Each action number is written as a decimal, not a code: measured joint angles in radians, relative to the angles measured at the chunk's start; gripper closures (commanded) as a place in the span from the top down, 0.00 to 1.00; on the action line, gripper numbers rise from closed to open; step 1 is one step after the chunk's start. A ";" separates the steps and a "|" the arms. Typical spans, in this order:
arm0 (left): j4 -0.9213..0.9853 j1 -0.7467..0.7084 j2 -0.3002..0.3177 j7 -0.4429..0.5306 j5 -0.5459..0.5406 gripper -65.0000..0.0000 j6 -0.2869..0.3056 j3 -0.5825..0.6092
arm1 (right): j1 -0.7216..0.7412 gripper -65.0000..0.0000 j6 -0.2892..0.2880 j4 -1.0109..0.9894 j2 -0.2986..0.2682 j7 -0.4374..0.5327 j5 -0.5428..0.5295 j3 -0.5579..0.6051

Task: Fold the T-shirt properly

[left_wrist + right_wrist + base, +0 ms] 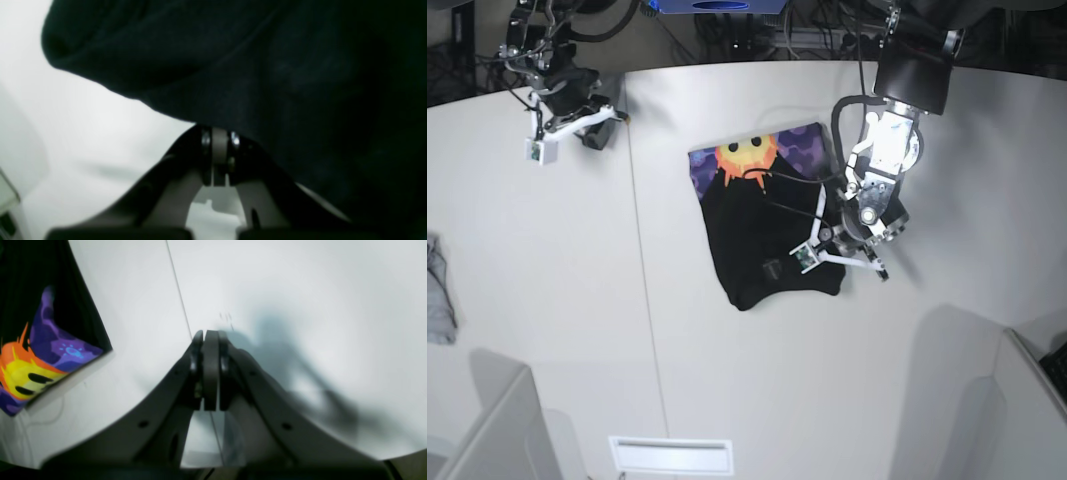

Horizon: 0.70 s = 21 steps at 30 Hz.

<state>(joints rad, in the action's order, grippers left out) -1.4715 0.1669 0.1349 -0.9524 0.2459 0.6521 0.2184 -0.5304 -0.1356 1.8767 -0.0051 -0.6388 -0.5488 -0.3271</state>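
The partly folded black T-shirt (762, 225) with its orange-yellow sun print lies mid-bench, toward the far edge. The left gripper (839, 243) sits at its right edge, jaws pressed together beside black cloth. The right gripper (605, 118) hangs near the far left corner, jaws pressed together on nothing.

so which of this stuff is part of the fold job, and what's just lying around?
In play:
- T-shirt, black, sun print showing at its far edge
- left gripper, shut at the shirt's edge; a grip can't be confirmed
- right gripper, shut, holding nothing, off over bare table

Lying about:
- small grey cloth at the table's edge
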 measured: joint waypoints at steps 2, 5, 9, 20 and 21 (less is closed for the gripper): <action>0.000 0.011 -0.019 0.005 -0.010 0.00 0.000 0.000 | -0.003 0.00 0.000 0.000 0.000 0.000 0.000 0.000; 0.000 0.025 -0.042 0.006 -0.009 0.00 0.001 0.001 | -0.003 0.00 0.000 0.000 0.000 0.000 0.000 0.000; 0.008 0.041 -0.046 0.006 -0.007 0.00 0.000 0.029 | -0.005 0.00 0.000 0.000 0.000 0.000 0.000 0.000; -0.135 -0.005 0.053 0.000 -0.007 0.00 0.000 0.008 | -0.014 0.00 0.000 0.000 -0.024 0.000 -0.001 0.000; -0.158 -0.028 0.068 0.000 -0.010 0.00 0.000 0.007 | -0.014 0.00 0.000 0.000 -0.022 -0.001 -0.001 0.000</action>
<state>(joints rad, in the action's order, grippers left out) -1.6291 0.1387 0.2028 -0.9524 0.2359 0.6521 0.2253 -0.5442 -0.1356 1.8767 -0.0273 -0.6399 -0.5495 -0.3271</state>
